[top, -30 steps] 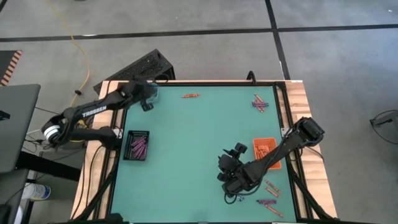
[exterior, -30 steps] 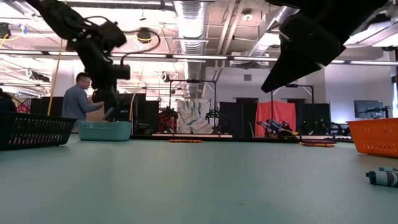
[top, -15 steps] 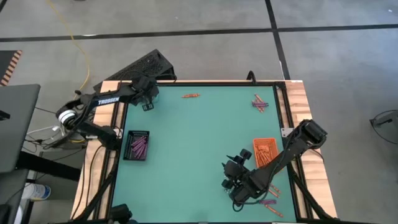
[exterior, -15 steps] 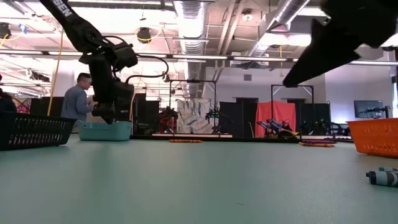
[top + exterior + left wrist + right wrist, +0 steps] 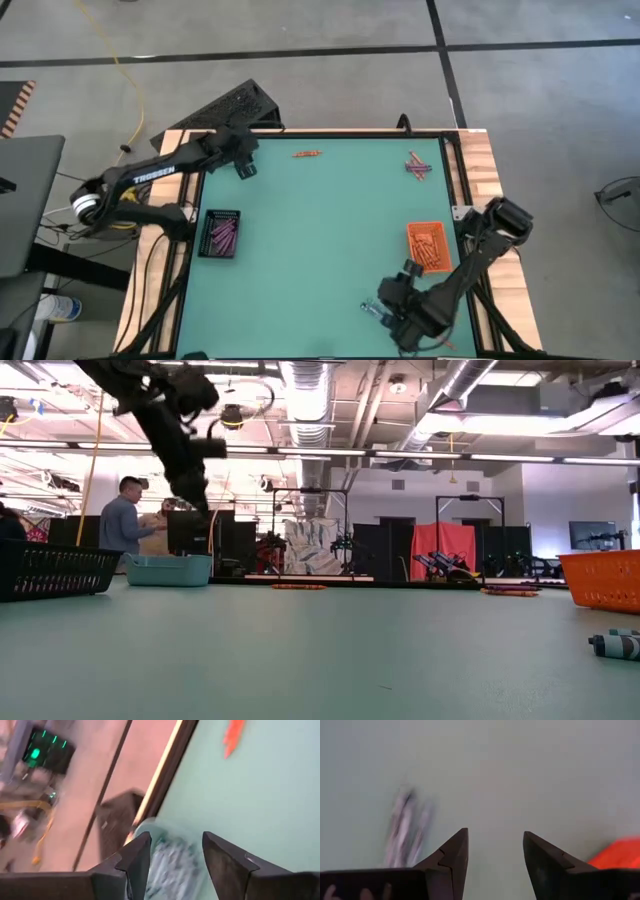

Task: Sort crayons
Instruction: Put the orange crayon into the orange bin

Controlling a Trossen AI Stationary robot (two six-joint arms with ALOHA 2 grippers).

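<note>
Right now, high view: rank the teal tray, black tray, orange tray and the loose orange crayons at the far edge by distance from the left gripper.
1. teal tray: directly under the left gripper, far-left corner.
2. loose orange crayons: far edge, toward the middle.
3. black tray: left side; close to the crayons' distance, so 2 and 3 are hard to call.
4. orange tray: right side, clearly farthest.

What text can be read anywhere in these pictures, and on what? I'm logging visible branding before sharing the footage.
"TROSSEN" in white letters along the left arm, seen in the high view; it is small but legible.
No other readable text: nothing legible shows on the trays, the crayons or the table, and the signs and screens in the room behind, seen in the low view, are too small to read.
</note>
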